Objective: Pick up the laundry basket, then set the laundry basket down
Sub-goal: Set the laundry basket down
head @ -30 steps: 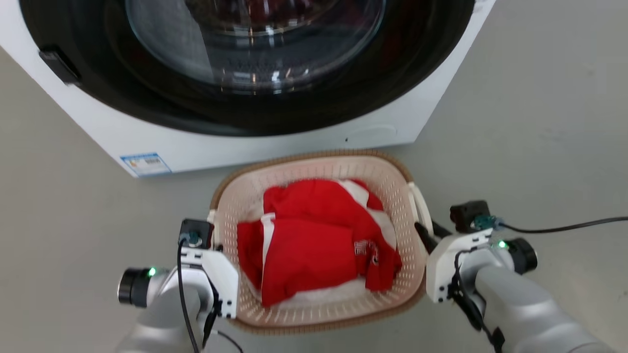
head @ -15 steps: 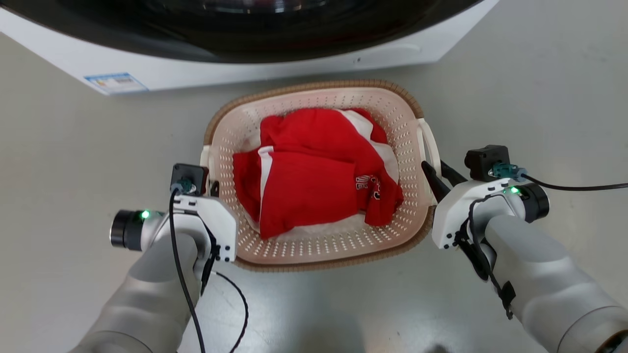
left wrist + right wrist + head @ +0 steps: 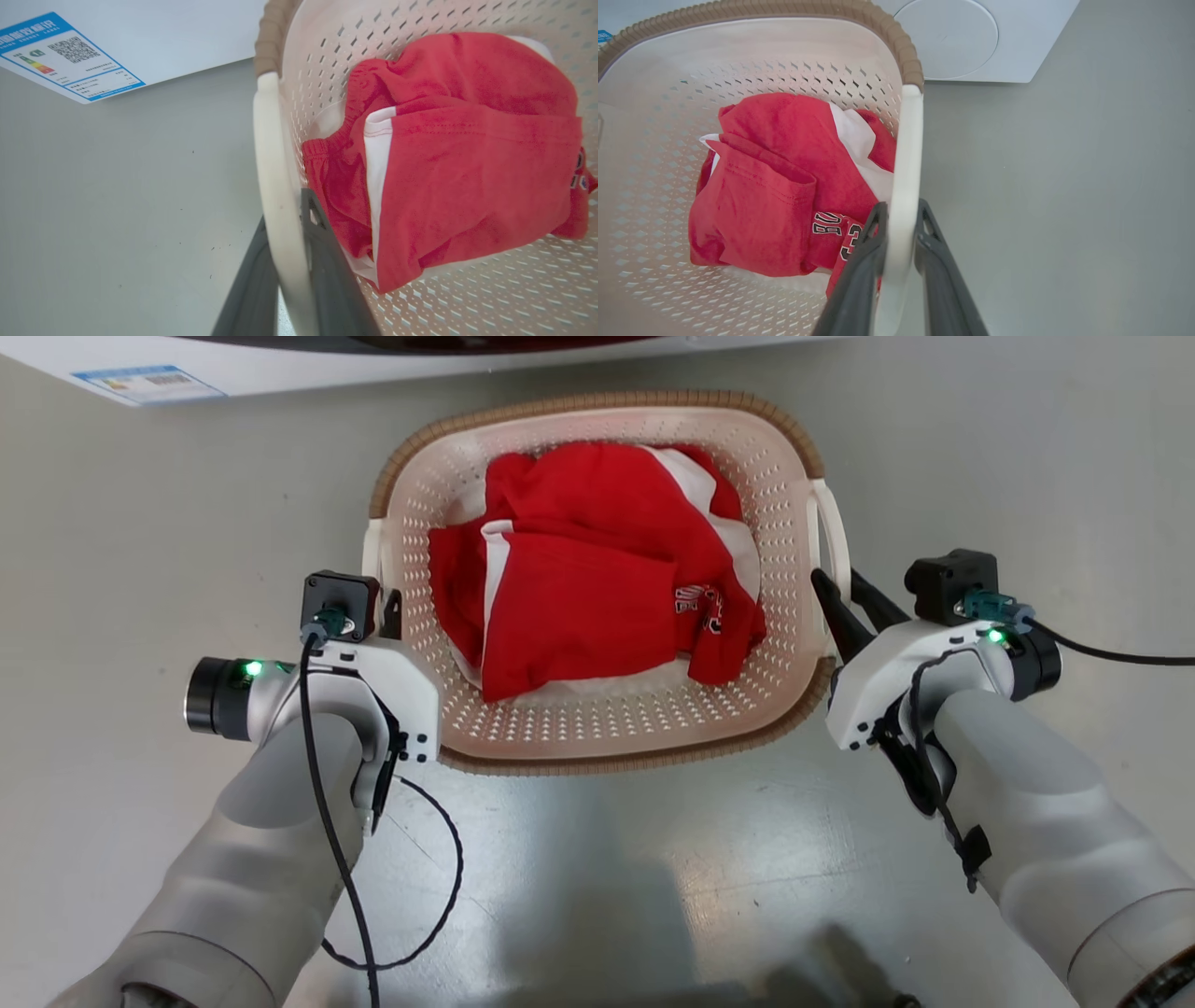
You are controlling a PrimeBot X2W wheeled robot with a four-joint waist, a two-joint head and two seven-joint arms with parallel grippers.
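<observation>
My left end effector [image 3: 285, 212] is clamped on the laundry basket [image 3: 597, 723] by its left handle [image 3: 271, 154], and my right end effector [image 3: 901, 210] is clamped on the right handle [image 3: 909, 149]. The basket is between my arms, near the washing machine [image 3: 280, 355]. I cannot tell whether it is off the floor [image 3: 140, 523].

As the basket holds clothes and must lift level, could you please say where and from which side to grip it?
Grip the laundry basket by its left handle and right handle, one gripper each, coming from the robot's end. Each is a slim bar, so the fingers can straddle it, one inside, one outside, as the left gripper and right gripper do.
</observation>
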